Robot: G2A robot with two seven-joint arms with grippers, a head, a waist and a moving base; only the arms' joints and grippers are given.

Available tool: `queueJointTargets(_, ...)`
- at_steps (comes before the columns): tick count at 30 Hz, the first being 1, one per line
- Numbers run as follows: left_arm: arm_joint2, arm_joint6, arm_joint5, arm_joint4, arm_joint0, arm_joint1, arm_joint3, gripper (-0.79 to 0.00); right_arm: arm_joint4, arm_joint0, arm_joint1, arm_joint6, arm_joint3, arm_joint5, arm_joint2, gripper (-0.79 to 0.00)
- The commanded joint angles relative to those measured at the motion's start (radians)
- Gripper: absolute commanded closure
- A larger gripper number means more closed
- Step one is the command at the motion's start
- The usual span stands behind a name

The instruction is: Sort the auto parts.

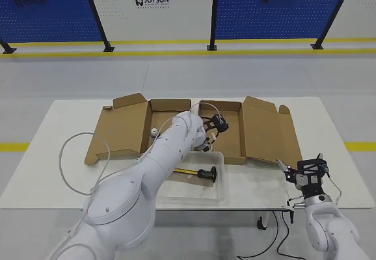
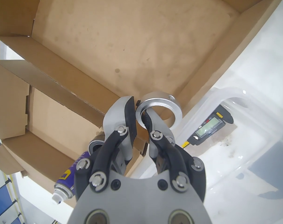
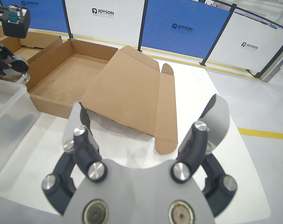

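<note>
Left gripper (image 2: 137, 110): middle of the top view, over the cardboard; its fingers are pinched on the wall of a metal ring (image 2: 159, 96), one finger through the bore and the other outside.
Metal ring: held off the surface at the lower centre of the left wrist view, above the near corner of the right-hand box (image 2: 132, 36); the clear bin (image 2: 227, 94) lies just beside that corner.
Right gripper (image 3: 148, 104): lower right of the top view, near the table (image 1: 58, 162) edge; fingers spread wide with nothing between them.
Left-hand box (image 2: 50, 117): holds a spray can (image 2: 66, 178) standing upright at the lower left of the left wrist view; a dark round part (image 2: 95, 143) sits beside it, possibly a bearing, though the gripper hides most of it.
Clear bin contents: a caliper (image 2: 209, 127) on its floor.
Risk, grip: only one side of the ring is held; I'd judge it could swing or slip if the arm jolts.
Risk, drop point: the ring hangs close to the box wall; let go here, it might clip the cardboard edge and roll back into the bin or onto the table.
Count: two boxes; one bin; one ring; one spray can; one caliper; one dark part; two grippers.
</note>
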Motion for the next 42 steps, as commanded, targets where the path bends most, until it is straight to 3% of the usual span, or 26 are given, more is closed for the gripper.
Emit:
queueJointTargets(1,-0.003,-0.010,0.004,0.000,-0.002,-0.003,0.004,0.000,0.000,0.000,0.000,0.000,0.000,0.000,0.000,-0.785)
queueJointTargets(17,-0.053,-0.073,0.032,-0.059,-0.010,-0.017,0.043,0.000,0.000,0.000,0.000,0.000,0.000,0.000,0.000,-0.785)
queueJointTargets(19,-0.055,-0.077,0.031,-0.058,-0.010,-0.018,0.044,-0.206,0.000,0.000,0.000,0.000,0.000,0.000,0.000,-0.785)
queueJointTargets(33,-0.065,-0.064,0.024,-0.033,-0.003,-0.022,0.035,-0.179,0.000,0.000,0.000,0.000,0.000,0.000,0.000,-0.785)
queueJointTargets(42,-0.096,0.035,-0.017,-0.051,-0.041,-0.012,0.028,-0.191,0.000,0.000,0.000,0.000,0.000,0.000,0.000,-0.785)
